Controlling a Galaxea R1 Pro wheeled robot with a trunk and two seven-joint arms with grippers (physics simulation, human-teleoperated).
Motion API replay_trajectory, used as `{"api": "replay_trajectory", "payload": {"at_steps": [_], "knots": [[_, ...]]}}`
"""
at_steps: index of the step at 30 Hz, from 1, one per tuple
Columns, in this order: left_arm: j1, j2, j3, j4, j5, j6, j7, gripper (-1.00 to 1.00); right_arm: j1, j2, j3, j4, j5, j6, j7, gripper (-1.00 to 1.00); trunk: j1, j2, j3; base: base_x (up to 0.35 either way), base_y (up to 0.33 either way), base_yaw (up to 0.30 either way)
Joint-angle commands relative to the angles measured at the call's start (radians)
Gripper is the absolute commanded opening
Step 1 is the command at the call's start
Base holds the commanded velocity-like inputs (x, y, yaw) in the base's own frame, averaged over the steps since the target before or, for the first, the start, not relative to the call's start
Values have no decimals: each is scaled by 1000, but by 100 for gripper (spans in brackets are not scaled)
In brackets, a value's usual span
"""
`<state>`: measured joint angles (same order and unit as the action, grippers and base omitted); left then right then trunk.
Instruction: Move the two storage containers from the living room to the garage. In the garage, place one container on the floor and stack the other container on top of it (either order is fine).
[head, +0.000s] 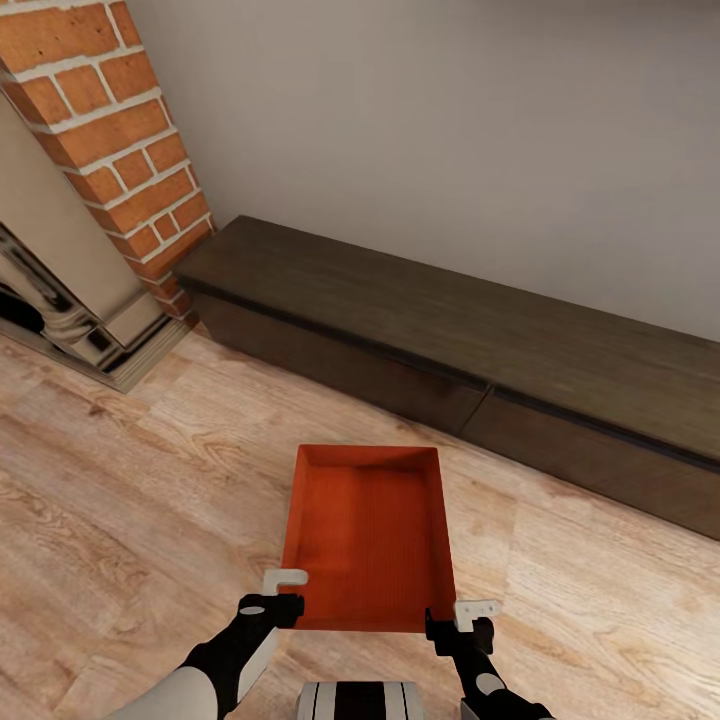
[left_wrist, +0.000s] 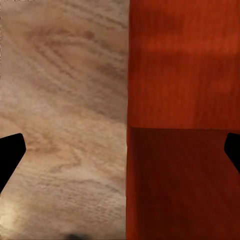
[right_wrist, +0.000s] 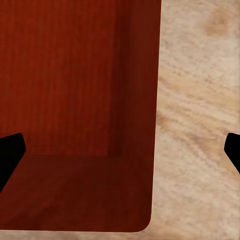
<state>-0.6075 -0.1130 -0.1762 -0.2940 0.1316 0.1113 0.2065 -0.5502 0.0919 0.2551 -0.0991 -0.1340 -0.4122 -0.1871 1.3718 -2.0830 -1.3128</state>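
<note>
Head view: orange-red rectangular open-topped ribbed bin (head: 368, 535) sits on light wood plank floor (head: 120, 500), left tool (head: 285, 592) and right tool (head: 462, 620) at its near corners. Wrist views: each tool's jaws gape wide astride a wall, gripping nothing; uneven closing could tip the thin-walled bin.

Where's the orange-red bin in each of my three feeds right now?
Head view: storage container at lower centre on the wood plank floor, between the left gripper and right gripper.
Left wrist view: container beside the planks.
Right wrist view: container, rounded corner visible.
Shared landmark: the container's wall edge against the planks.
</note>
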Motion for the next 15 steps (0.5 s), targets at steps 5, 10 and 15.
{"api": "replay_trajectory", "payload": {"at_steps": [5,10,15], "knots": [[0,2,-9,-2,11,5,7,100,-1,0,9,1,-10,-4,-3,100,0,0,-1,0,0,0],[0,1,-8,-2,20,4,7,100,-1,0,8,1,-11,-4,-3,100,0,0,-1,0,0,0],[0,0,-7,-3,24,4,7,100,-1,0,7,1,-14,-3,-3,100,0,0,-1,0,0,0]]}}
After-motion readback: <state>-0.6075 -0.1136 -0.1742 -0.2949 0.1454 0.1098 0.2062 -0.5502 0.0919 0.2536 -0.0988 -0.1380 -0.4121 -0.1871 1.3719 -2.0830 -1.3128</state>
